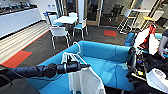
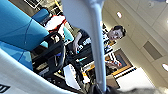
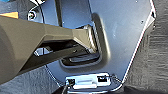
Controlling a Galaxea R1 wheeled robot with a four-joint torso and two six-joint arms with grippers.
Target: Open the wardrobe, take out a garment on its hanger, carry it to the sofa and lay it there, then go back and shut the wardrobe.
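Hanging limp off the left gripper point(image 1: 86, 66), the garment point(image 1: 85, 81) sits at about 6 o'clock in the head view, right over the sofa point(image 1: 110, 60) front edge. Gripper looks clamped on the hanger point(image 1: 75, 53), whose hook loops up at 12 o'clock from it. Cloth's thin and floppy, surely light, so the stiff hanger is the only sane place to grip. Right gripper: can't tell. Seat's smooth blue upholstery; carpeted room, white chairs point(image 1: 58, 32) and table point(image 1: 65, 19) at 11 o'clock.
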